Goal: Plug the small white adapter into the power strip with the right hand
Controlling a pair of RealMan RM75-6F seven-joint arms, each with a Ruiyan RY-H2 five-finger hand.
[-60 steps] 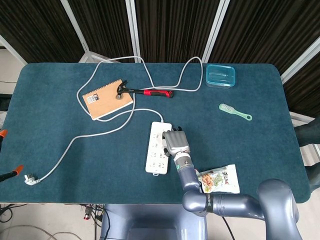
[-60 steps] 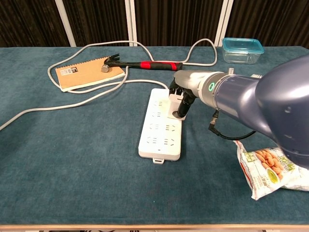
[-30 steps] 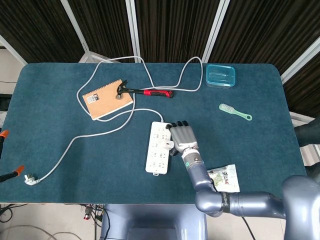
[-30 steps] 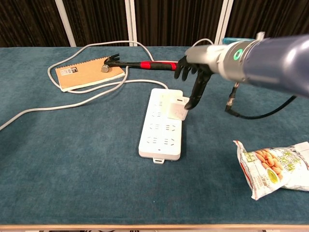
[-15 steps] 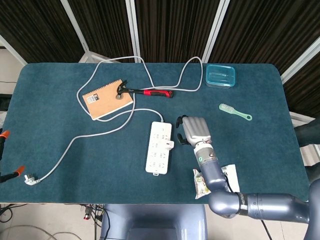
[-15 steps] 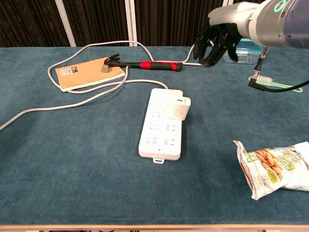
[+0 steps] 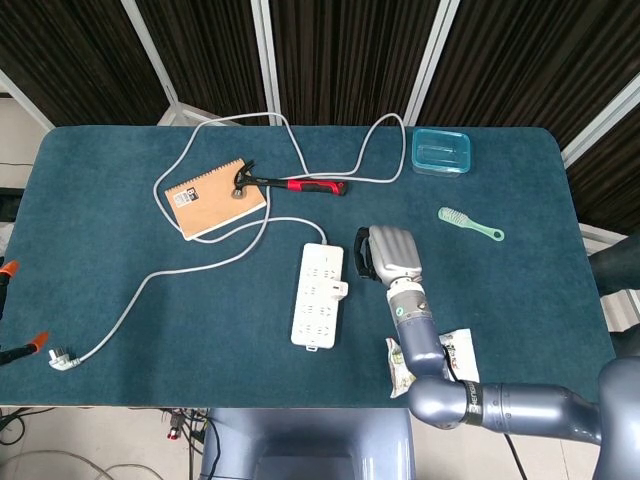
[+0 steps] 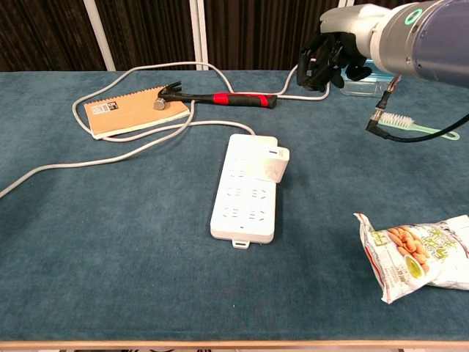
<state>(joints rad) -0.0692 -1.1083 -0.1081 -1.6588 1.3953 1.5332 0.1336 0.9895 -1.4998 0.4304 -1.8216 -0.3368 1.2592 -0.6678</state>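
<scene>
Robot hand (image 8: 331, 59) raised, hammer (image 8: 220, 97) beyond strip (image 8: 245, 192)

Blue-grey arm, silver-backed right hand (image 7: 392, 252) (black fingers, green light).

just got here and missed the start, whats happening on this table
A two-armed robot is working at plugging a small white adapter into a white power strip. The adapter now sits in a socket on the strip's right side, and nothing is touching it. The right hand is raised above the table, clear of the strip, holding nothing, with its fingers curled inward. The left hand is only partly in view. A hammer, a notebook and a snack bag lie untouched.
</scene>
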